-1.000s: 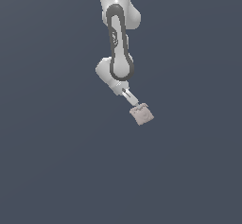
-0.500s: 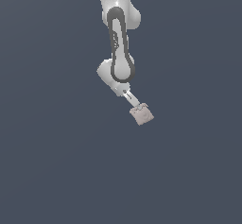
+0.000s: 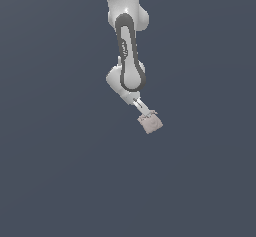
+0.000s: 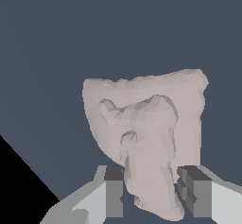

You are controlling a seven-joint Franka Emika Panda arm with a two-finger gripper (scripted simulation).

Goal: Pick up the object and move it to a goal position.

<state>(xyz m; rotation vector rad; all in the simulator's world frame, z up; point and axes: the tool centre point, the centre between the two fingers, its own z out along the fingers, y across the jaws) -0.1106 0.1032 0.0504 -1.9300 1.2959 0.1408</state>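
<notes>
Gripper (image 3: 146, 115) is open around the block (image 3: 150, 124), fingers at opposite sides but not yet clamped; block rests at the arm's (image 3: 127, 51) five o'clock, not yet lifted

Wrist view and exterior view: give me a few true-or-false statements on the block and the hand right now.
1. The block sits between the hand's two fingers. True.
2. The block is bright green. False: it is pale pinkish-beige.
3. In the exterior view the block is at the arm's lower end. True.
4. A second block lies beside it. False: only one shows.
</notes>
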